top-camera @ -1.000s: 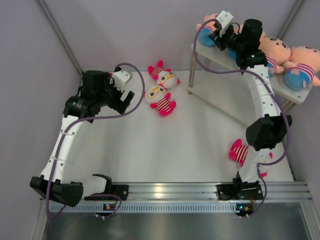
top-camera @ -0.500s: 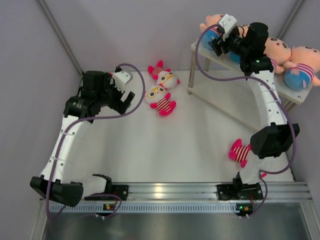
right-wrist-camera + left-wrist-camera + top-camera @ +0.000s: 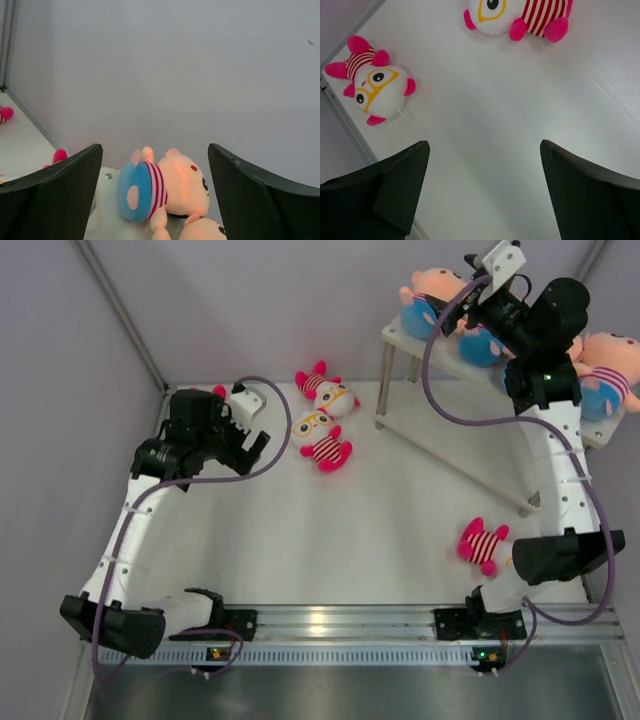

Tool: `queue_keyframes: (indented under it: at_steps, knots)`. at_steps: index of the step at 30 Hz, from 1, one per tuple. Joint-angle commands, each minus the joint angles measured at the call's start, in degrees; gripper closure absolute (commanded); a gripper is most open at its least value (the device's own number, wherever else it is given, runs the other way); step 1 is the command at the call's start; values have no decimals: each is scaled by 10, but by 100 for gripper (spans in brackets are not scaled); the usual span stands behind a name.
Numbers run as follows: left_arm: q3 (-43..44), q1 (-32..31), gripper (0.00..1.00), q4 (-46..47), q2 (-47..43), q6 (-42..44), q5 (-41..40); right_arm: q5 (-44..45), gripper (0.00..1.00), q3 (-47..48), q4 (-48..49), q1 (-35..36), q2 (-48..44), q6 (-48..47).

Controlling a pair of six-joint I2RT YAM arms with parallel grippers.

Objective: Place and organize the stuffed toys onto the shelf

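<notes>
Shelf (image 3: 440,360) top tier holds peach boy dolls (image 3: 425,290), at least 3 visible. 4 pink dolls (image 3: 320,435) lie on surface (image 3: 300,540), unshelved. Left end effector (image 3: 484,145) & right end effector (image 3: 155,147) both wide open, empty; right one hovers over shelf. Approx. half done.

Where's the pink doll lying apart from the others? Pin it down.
In the top view, the pink doll lies on the table at near right, beside the right arm's elbow, in front of the shelf.
</notes>
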Motion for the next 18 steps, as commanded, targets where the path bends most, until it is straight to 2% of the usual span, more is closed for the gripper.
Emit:
queue_keyframes:
  at_steps: [1, 4, 5, 6, 7, 8, 9, 10, 12, 15, 18]
  knots:
    - [-45, -1, 2, 13, -5, -17, -34, -53, 13, 17, 12, 15, -64, 52]
    - [-83, -1, 2, 12, 1, -41, -53, -134, 14, -9, -74, 41, -90, 2]
    - [-92, -1, 2, 13, 3, -47, -58, -147, 14, -25, -148, 55, -98, -81]
    - [-99, -1, 2, 14, 4, -61, -63, -150, 14, -47, -179, 74, -108, -131]
    - [-112, -1, 2, 13, 7, -68, -71, -130, 14, -106, -204, 128, -127, -181]
    - [-117, -1, 2, 13, 7, -74, -77, -112, 14, -136, -228, 158, -131, -262]
    - [-124, -1, 2, 13, 7, -85, -82, -96, 15, -184, -254, 185, -130, -289]
    - [-137, 0, 2, 14, 6, -91, -89, -65, 15, -204, -261, 234, -123, -305]
    - [-163, 1, 2, 15, -3, -101, -119, -40, 17, -260, -245, 275, -95, -327]
    - [-192, 13, 2, 20, -21, -110, -112, 34, 18, -329, -172, 296, -47, -352]
    - [-239, 41, 2, 37, -38, -110, -103, 130, 19, -336, -143, 317, 27, -403]
